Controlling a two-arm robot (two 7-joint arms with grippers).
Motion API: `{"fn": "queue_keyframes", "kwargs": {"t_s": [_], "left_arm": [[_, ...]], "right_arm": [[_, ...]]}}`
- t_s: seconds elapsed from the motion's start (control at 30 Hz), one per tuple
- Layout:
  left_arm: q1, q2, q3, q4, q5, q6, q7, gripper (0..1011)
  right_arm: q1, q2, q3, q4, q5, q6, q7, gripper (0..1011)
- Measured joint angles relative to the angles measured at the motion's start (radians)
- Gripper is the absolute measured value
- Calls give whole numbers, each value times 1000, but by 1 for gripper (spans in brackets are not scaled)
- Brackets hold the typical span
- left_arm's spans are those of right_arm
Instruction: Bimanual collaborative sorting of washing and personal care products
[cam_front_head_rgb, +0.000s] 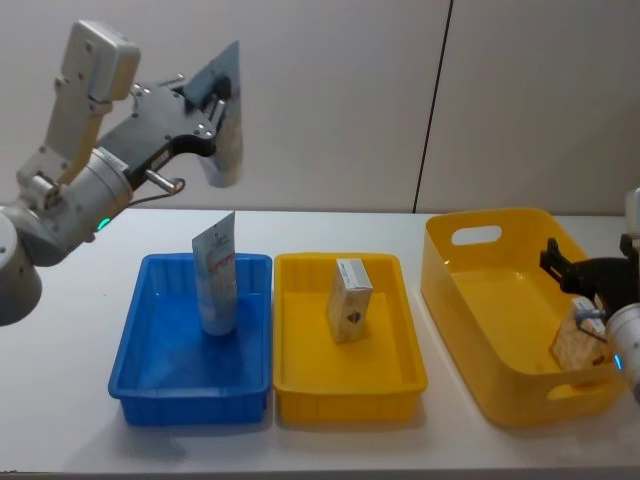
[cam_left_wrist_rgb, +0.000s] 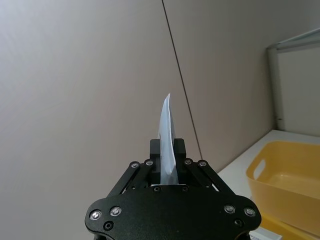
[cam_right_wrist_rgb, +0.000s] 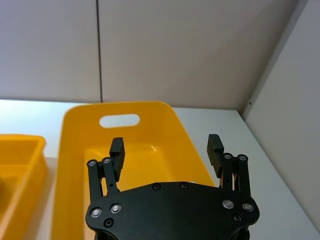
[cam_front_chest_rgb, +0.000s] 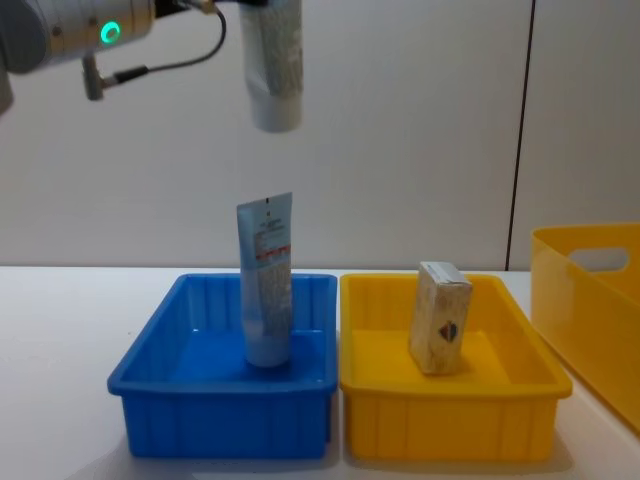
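Pale-blue tube (cam_front_head_rgb: 225, 130), crimped end uppermost, is clamped between the fingers of the left gripper (cam_front_head_rgb: 208, 108) at the upper left of the head view. It hangs high above the table and apart from everything on it (the chest view shows its round cap end pointing down). A second tube (cam_front_head_rgb: 215, 278) stands upright on its cap in the blue tray (cam_front_head_rgb: 150, 375), left of centre in the frame. One beige carton (cam_front_head_rgb: 349, 300) stands on end in the small yellow tray (cam_front_head_rgb: 400, 385), which sits just beside the blue tray at the centre. Another carton (cam_front_head_rgb: 575, 345) lies in the large yellow bin (cam_front_head_rgb: 460, 290), towards the lower right of the frame. The right gripper (cam_right_wrist_rgb: 166, 150) hovers over that bin at the right edge, jaws spread wide with nothing between them.
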Motion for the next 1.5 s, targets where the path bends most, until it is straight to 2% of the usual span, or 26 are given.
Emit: {"fn": "queue_keyframes", "kwargs": {"t_s": [0.2,0.3,0.47,0.77,1.0,1.27,1.5], "left_arm": [[-44,-27,9,109,-37,-43,-73,143],[-67,-43,14,158,-60,-65,-112,143],[-83,-63,20,193,-84,-82,-147,142],[-98,-95,42,207,-112,-92,-184,142],[-106,-111,66,204,-116,-87,-197,143],[-109,-116,88,186,-115,-64,-198,143],[-103,-113,97,168,-118,-44,-194,143]], "right_arm": [[-9,-2,0,-19,5,-4,14,1004],[-13,-3,-8,-18,-8,-7,11,1004],[-23,-4,-37,-1,-47,-25,0,1004],[-45,14,-110,35,-122,-76,1,1004],[-65,33,-151,41,-152,-122,33,1004],[-95,53,-175,16,-145,-169,97,1004],[-126,73,-178,-38,-102,-196,172,1004]]}}
